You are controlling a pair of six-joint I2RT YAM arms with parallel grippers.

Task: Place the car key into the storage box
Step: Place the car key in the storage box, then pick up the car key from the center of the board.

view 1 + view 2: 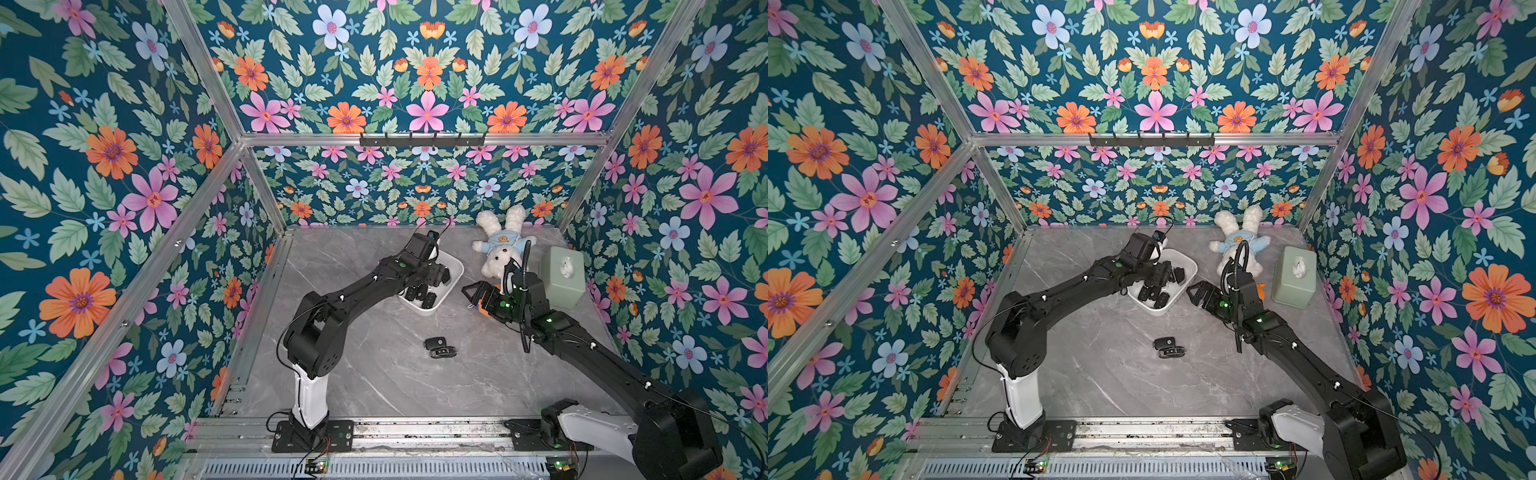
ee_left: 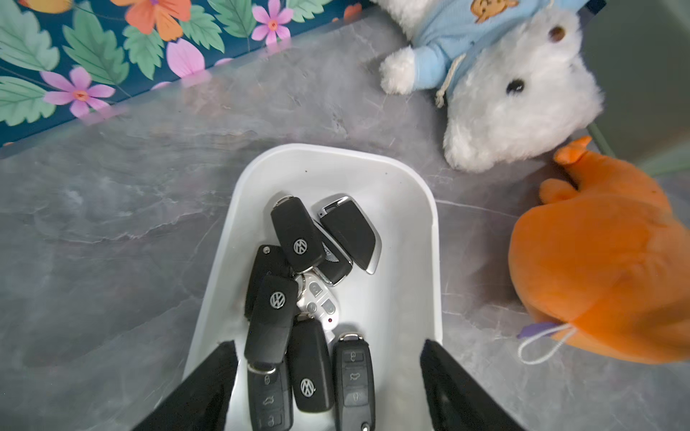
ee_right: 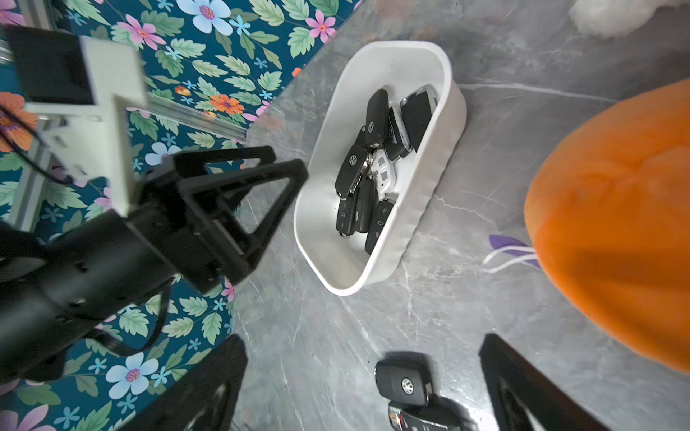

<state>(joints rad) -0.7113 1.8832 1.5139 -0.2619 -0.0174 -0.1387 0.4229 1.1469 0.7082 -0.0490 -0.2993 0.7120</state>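
Right wrist view: the VW key and a chrome-trimmed key lie on the marble table, showing between the spread, empty jaws of the right gripper.
In both top views the two keys sit touching at 6 o'clock from the storage box, long axes roughly 9-to-3. The right gripper hovers at about 1 o'clock from them. The left gripper, jaws released and grasping nothing, hangs over the box's pile of keys. The right arm looks better aimed and should close across the VW key's short width.
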